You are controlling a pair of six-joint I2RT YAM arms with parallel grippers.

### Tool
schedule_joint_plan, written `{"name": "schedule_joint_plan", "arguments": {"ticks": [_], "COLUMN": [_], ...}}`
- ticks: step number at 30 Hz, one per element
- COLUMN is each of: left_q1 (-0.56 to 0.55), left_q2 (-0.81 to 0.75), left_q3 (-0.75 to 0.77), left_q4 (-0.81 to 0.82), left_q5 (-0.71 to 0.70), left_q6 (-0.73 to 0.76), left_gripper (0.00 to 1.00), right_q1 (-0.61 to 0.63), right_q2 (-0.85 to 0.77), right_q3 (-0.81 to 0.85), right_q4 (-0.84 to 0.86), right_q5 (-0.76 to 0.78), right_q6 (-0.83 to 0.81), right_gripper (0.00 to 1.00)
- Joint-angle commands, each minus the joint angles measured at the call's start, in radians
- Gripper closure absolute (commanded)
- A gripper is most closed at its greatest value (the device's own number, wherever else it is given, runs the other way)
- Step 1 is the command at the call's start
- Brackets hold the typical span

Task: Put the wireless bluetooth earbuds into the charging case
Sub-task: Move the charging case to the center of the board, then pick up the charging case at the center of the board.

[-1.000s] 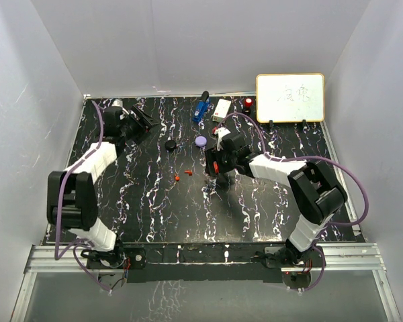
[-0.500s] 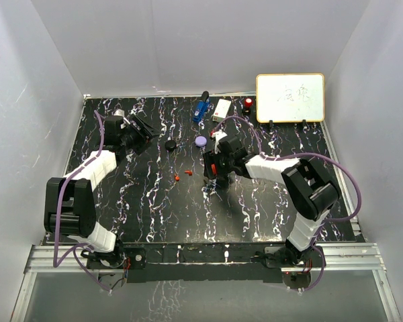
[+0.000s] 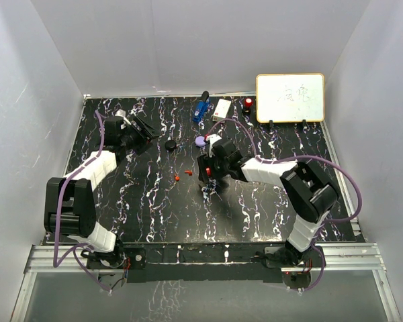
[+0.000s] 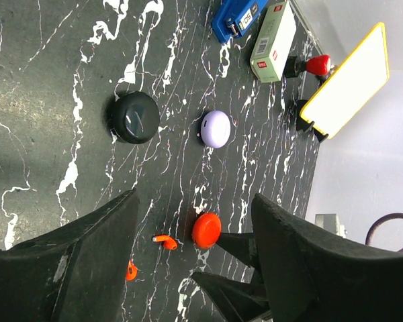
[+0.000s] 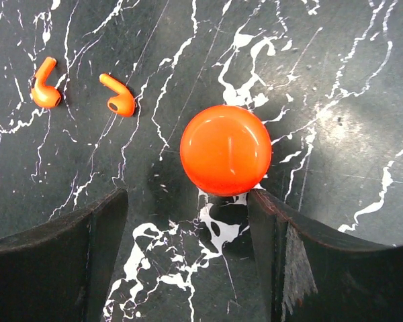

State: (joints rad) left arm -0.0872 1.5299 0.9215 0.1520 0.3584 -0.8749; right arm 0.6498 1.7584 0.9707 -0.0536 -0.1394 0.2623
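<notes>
Right gripper [image 5: 187, 225]: jaws parted wide, nothing between the pads, nothing held. In its wrist view the two dark fingers come up from the bottom corners of the frame. The red charging case [image 5: 226, 150] sits on the black marbled table [image 3: 154, 215] just above the gap between the fingertips, at frame centre. It is round and lies flat, with a faint seam line on its top. It is close to the right finger, but whether they touch cannot be told.

Earbuds: two red ones, both loose on the table in the upper left of the right wrist view. First red earbud [image 5: 46, 84] is at the far left. Second red earbud [image 5: 117, 94] lies between it and the case, clear of both. Neither is in the case. In the top view the pair lies near frame centre, just left of the right gripper.

Left gripper [image 4: 195, 201]: jaws also well apart, empty. In the top view it sits in the upper left of the table, well apart from the earbuds.

Other items, top view:
- black puck [image 3: 170, 144] and lilac puck [image 3: 201, 141], above the earbuds
- blue object [image 3: 201, 107], white box [image 3: 221, 109] and whiteboard [image 3: 290, 97], along the table's top edge
</notes>
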Motion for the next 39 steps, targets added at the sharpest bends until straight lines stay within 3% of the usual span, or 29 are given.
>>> {"name": "schedule_joint_plan", "arguments": {"ticks": [1,7,12,18,23,29,39], "left_q1": [-0.018,-0.169,-0.285,-0.437,-0.537,-0.606,-0.635], "left_q2": [-0.028,0.014,0.087,0.184,0.270,0.314,0.356], "left_q3": [0.039,0.161,0.238,0.341,0.423,0.447,0.442], "left_q4": [-0.038,-0.145,-0.178,-0.331,-0.457,-0.484,-0.470], "left_q5": [0.044,0.020,0.052,-0.084,-0.256,-0.363,-0.430], "left_q6": [0.055,0.212,0.354,0.513,0.529,0.500,0.479], "left_gripper": [0.35,0.35,0.35,0.35,0.35,0.33,0.19], "right_q1": [0.002,-0.077,-0.221,-0.293,-0.321,-0.337,-0.340], "right_q2": [-0.089,-0.167,-0.216,-0.215,-0.233,-0.244,-0.245], "right_q3": [0.045,0.059,0.057,0.097,0.093,0.076,0.049], "right_q4": [0.017,0.012,0.045,0.028,0.040,0.047,0.064], "right_q5": [0.117,0.194,0.073,0.001,-0.012,-0.034,-0.052], "right_q6": [0.011,0.055,0.075,0.081,0.087,0.086,0.092], "right_gripper": [0.29,0.28,0.25,0.18,0.18,0.18,0.18]}}
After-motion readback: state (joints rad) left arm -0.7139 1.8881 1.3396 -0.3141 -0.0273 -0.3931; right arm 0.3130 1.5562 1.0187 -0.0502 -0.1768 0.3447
